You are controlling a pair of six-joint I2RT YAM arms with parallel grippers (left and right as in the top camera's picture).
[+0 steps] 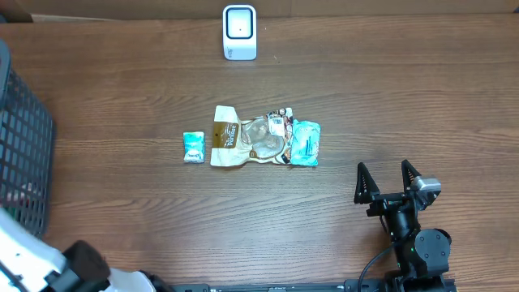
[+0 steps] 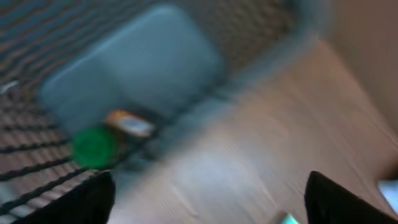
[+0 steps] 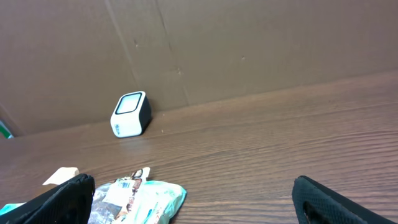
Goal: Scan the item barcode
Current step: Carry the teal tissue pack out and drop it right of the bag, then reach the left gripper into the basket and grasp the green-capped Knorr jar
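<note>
The white barcode scanner (image 1: pixel 239 32) stands at the table's far edge, also seen in the right wrist view (image 3: pixel 130 114). Several packets lie mid-table: a small teal one (image 1: pixel 193 147), a brown-and-white pouch (image 1: pixel 227 136), a clear one (image 1: pixel 268 138) and a teal one (image 1: pixel 306 143) (image 3: pixel 146 200). My right gripper (image 1: pixel 388 180) (image 3: pixel 199 208) rests open near the front right, empty, pointing toward the far edge, right of the packets. My left gripper (image 2: pixel 211 205) is open over bare wood beside the basket, nothing between its fingers (image 2: pixel 87 202). That view is blurred.
A dark mesh basket (image 1: pixel 20 146) stands at the left edge; inside it lie a green item (image 2: pixel 93 147) and an orange one (image 2: pixel 127 123). The left arm's white body (image 1: pixel 24 259) sits at the front left corner. A cardboard wall (image 3: pixel 249 50) backs the table.
</note>
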